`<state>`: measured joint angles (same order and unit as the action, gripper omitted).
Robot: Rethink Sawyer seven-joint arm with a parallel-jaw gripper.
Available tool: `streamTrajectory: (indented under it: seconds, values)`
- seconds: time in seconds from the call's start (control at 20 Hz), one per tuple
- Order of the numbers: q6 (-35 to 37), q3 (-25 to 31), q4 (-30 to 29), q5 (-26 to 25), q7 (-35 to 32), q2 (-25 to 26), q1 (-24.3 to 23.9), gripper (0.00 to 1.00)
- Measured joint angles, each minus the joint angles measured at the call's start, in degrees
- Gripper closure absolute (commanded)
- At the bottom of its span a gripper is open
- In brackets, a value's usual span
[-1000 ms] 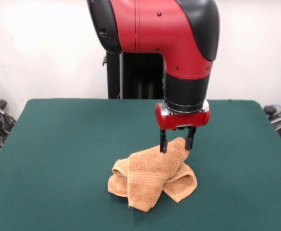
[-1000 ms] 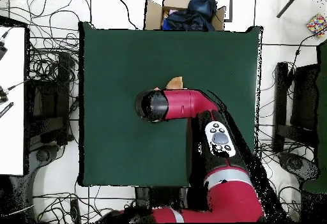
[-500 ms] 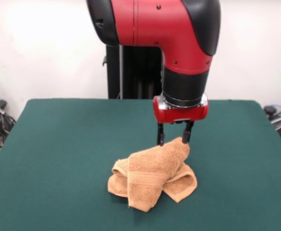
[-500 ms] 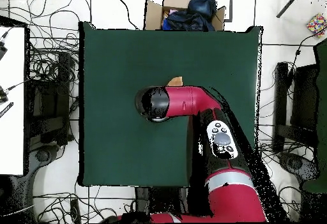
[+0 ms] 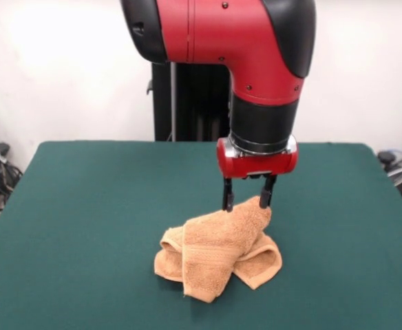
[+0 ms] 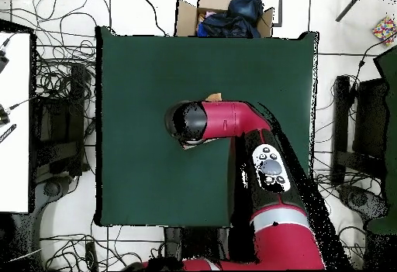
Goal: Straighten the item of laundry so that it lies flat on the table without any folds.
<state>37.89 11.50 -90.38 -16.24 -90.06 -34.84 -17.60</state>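
Front view only: the washcloth (image 5: 218, 252) shows nearly whole, an orange-tan terry heap bunched in overlapping folds on the green worktop (image 5: 84, 220), with a woven band across the flap that hangs toward the camera.
Overhead view only: the arm (image 6: 233, 125) covers almost all of the cloth; just a small tan corner (image 6: 212, 97) shows beyond the arm's upper edge, and another sliver at its lower edge. This view also shows a cardboard box (image 6: 225, 17) with dark fabric in it past the worktop's far edge, cables on the floor (image 6: 54, 75), and a white surface at the left.
Washcloth position: around the middle of the worktop, somewhat nearer the camera's side in the front view; well clear of every edge.
Writing: none readable; no tag can be made out on the cloth.
Arm pose: the red and black arm comes down from above, wrist vertical, its red flange pointing straight down over the heap's highest fold.
Tool (image 5: 248, 200): two dark fingers (image 5: 227, 195) stand apart, one on each side of the peak of the cloth, tips at the level of the fold's top; they are spread, not clamping the fabric.
Contact: whether the tips touch the terry cannot be told.
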Motion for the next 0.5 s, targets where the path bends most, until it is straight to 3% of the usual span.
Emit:
streamTrajectory:
  seconds: [0.5]
  values:
    - [0.0, -0.01, 2.16, 0.0, 0.0, 2.44, 0.01, 0.0]
